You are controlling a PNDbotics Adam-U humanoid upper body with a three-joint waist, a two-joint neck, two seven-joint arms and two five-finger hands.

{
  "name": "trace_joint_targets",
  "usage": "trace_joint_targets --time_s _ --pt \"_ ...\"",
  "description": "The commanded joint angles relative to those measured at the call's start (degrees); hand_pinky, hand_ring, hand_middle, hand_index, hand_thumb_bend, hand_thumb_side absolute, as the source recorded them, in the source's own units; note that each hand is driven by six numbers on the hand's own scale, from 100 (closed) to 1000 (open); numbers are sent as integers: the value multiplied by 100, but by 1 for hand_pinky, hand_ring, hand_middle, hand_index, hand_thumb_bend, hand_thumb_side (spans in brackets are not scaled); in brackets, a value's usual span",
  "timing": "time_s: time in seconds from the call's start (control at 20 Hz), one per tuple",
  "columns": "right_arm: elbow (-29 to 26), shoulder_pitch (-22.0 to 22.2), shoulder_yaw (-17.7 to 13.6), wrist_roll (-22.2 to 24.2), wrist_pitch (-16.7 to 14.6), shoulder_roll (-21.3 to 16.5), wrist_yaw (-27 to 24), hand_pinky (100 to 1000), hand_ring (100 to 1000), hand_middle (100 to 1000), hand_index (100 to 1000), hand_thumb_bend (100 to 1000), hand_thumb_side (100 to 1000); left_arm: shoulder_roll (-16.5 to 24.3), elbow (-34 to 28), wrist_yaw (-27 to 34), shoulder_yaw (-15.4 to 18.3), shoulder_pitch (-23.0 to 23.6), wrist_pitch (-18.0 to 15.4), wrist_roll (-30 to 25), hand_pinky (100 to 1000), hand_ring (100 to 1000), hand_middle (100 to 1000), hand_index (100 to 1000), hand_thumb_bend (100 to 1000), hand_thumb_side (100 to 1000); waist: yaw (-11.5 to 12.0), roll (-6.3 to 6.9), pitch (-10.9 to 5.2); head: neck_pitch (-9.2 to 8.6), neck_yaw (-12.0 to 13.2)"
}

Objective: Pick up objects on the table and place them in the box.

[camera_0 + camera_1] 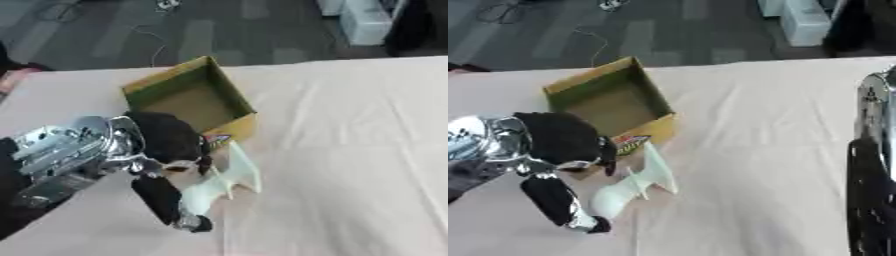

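Observation:
An open cardboard box (234, 99) stands on the table, empty inside as far as I can see. Just in front of it lies a white plastic object (220, 183) with wing-like flanges, tilted up. My left hand (162, 137) comes in from the left and is over it, fingers curled at its upper part and thumb (163, 199) reaching down along its lower end. A small colourful logo is printed on the box's front wall, next to the fingers. A black and silver part of my right limb (872, 190) shows at the right edge of the right eye view.
A pale cloth covers the table (350, 150), which stretches wide to the right of the box. Beyond its far edge is grey floor with cables and white equipment (363, 20).

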Motion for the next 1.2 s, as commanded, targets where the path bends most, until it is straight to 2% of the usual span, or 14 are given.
trace_joint_targets --time_s 0.05,0.3,0.5,0.65,1.2 --pt "-75 -97 12 18 -9 -49 -14 683 581 585 713 100 907 158 -33 -139 -32 -16 61 11 332 644 743 788 485 964 -11 -1 -43 -2 92" --pt "-75 -111 17 29 -9 -38 -27 683 581 585 713 100 907 141 -33 -286 -151 9 170 11 355 655 748 788 486 964 -32 0 -29 -2 137" --pt "-75 -118 18 26 -15 -31 -27 683 581 584 713 100 908 84 -33 -317 -155 -43 230 11 521 741 789 804 486 962 -38 2 -28 -2 139" --pt "-75 -119 16 19 -17 -27 -20 683 581 583 713 100 909 42 -33 -349 -94 -68 311 11 585 784 821 827 485 961 -37 2 -31 -2 131" --pt "-75 -122 21 6 -27 -21 -12 683 580 583 713 100 909 -26 -33 -571 10 -21 767 11 592 787 835 846 476 964 -45 -8 -27 -2 113"
